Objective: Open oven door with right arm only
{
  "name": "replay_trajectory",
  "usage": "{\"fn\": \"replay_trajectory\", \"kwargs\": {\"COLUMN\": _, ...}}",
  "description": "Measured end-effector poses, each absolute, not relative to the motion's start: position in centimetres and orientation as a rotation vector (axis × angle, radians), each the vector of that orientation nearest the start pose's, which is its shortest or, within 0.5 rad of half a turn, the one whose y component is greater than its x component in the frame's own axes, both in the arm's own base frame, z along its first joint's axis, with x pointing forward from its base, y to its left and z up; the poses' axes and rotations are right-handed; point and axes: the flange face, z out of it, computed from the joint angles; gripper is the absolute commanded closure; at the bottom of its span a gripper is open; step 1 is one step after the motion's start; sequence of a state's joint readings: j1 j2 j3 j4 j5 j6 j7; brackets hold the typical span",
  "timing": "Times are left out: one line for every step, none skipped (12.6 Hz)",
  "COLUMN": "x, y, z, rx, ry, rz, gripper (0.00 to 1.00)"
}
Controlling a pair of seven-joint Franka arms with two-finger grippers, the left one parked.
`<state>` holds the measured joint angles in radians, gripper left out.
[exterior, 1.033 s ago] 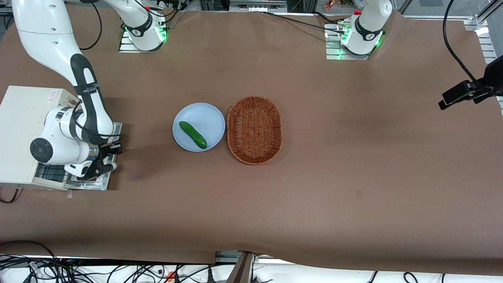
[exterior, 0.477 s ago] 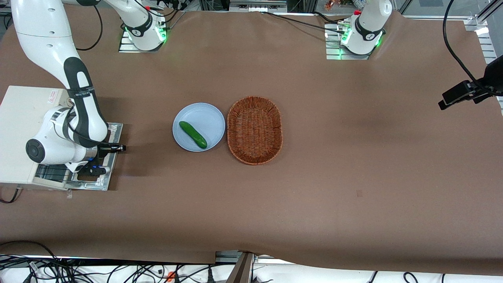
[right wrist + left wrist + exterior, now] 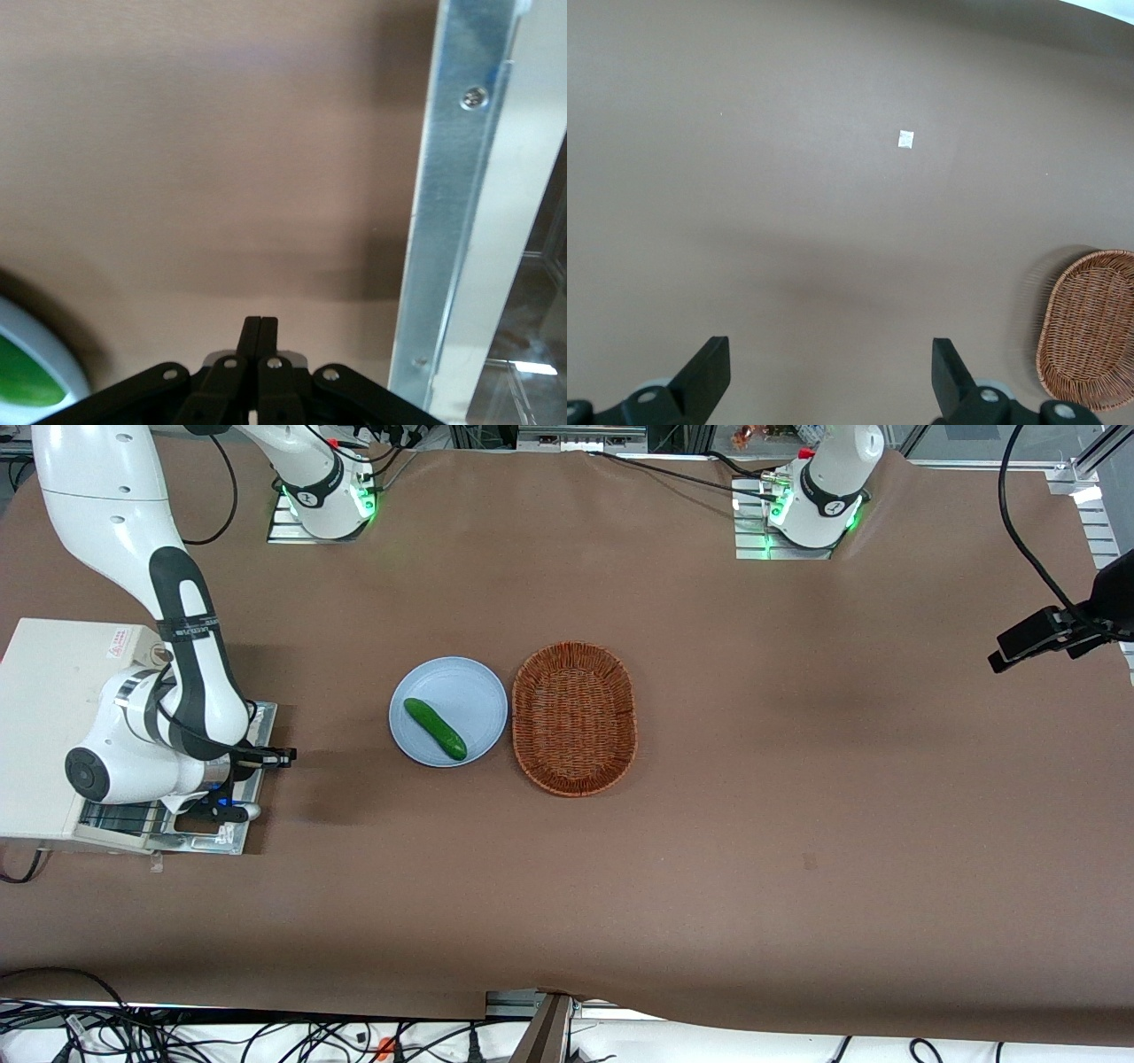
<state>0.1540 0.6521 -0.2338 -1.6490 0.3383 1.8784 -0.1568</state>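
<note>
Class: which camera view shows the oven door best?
The front view: the oven door lies folded open, the shut gripper just above it. The right wrist view shows its metal edge and part of its glass; the left wrist view shows none.

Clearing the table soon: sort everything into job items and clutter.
Job: silver-framed glass oven door, lowered open; cream-white toaster oven; black two-finger gripper, shut, beside the door.
Lying about: pale blue round plate; green cucumber on it; brown oval wicker basket.

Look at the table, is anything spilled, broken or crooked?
Nothing stands out. The oven door lies flat open in front of the oven, with the right arm's tool shut just above its edge. The cucumber lies on the plate, beside the basket. Nothing looks spilled or damaged.
</note>
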Motion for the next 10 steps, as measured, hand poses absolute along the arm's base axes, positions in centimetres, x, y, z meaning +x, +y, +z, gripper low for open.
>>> {"fn": "replay_trajectory", "kwargs": {"x": 64.4, "y": -1.1, "z": 22.5, "rx": -2.892, "ry": 0.094, "rz": 0.544, "gripper": 0.73}}
{"fn": "replay_trajectory", "kwargs": {"x": 65.0, "y": -1.0, "z": 23.8, "rx": -2.893, "ry": 0.071, "rz": 0.521, "gripper": 0.48}}
{"fn": "replay_trajectory", "kwargs": {"x": 65.6, "y": -0.9, "z": 25.3, "rx": -2.897, "ry": 0.024, "rz": 0.485, "gripper": 0.20}}
{"fn": "replay_trajectory", "kwargs": {"x": 66.2, "y": -1.0, "z": 27.0, "rx": -2.899, "ry": -0.029, "rz": 0.442, "gripper": 0.00}}
{"fn": "replay_trajectory", "kwargs": {"x": 66.5, "y": -1.1, "z": 28.6, "rx": -2.898, "ry": -0.074, "rz": 0.406, "gripper": 0.00}}
{"fn": "replay_trajectory", "kwargs": {"x": 66.7, "y": -1.3, "z": 30.2, "rx": -2.894, "ry": -0.113, "rz": 0.380, "gripper": 0.00}}
{"fn": "replay_trajectory", "kwargs": {"x": 66.6, "y": -1.5, "z": 31.5, "rx": -2.891, "ry": -0.151, "rz": 0.368, "gripper": 0.00}}
{"fn": "replay_trajectory", "kwargs": {"x": 66.6, "y": -1.8, "z": 32.9, "rx": -2.894, "ry": -0.181, "rz": 0.364, "gripper": 0.00}}
{"fn": "replay_trajectory", "kwargs": {"x": 66.6, "y": -2.2, "z": 34.3, "rx": -2.897, "ry": -0.195, "rz": 0.365, "gripper": 0.00}}
{"fn": "replay_trajectory", "kwargs": {"x": 66.7, "y": -2.5, "z": 35.8, "rx": -2.896, "ry": -0.202, "rz": 0.369, "gripper": 0.00}}
